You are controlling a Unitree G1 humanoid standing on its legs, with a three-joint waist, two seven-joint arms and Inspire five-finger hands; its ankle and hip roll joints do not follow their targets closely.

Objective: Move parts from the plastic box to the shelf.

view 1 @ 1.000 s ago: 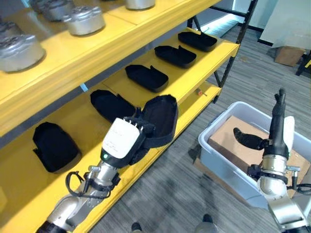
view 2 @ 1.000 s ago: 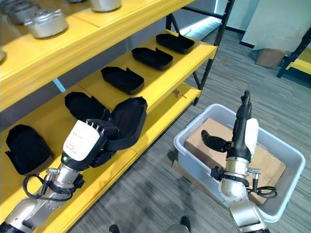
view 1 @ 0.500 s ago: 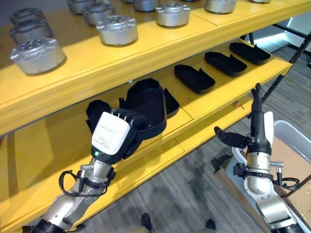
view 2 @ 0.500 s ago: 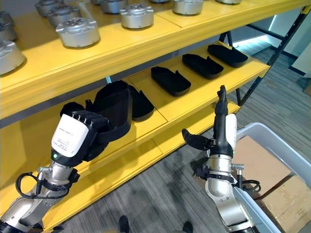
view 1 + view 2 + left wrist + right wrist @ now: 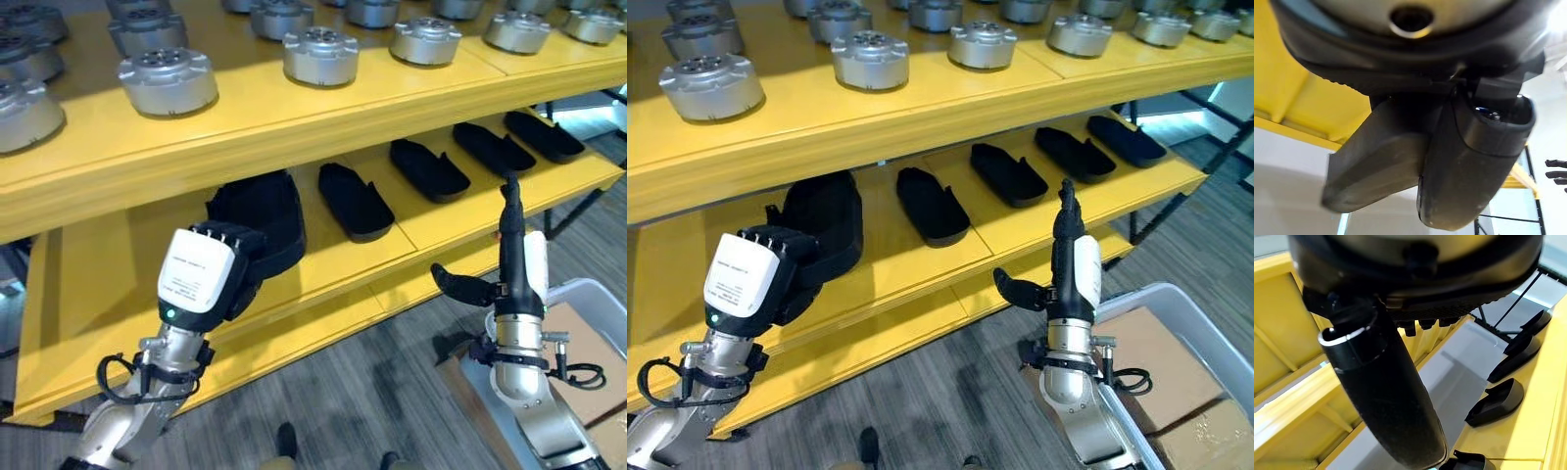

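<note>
Left hand (image 5: 211,279) is bringing black moulded plastic part (image 5: 263,211) to yellow metal shelf (image 5: 323,264).
Fingers are curling round it; part is now over the lower board, placing is near. Right hand (image 5: 509,250) is idling with straight fingers beside the shelf.

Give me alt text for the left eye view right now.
The left robot hand holds a black part at the yellow shelf's lower level, beside four black parts already lying in a row. The right robot hand is raised with straight fingers, empty, and silver round parts line the upper level.
</note>
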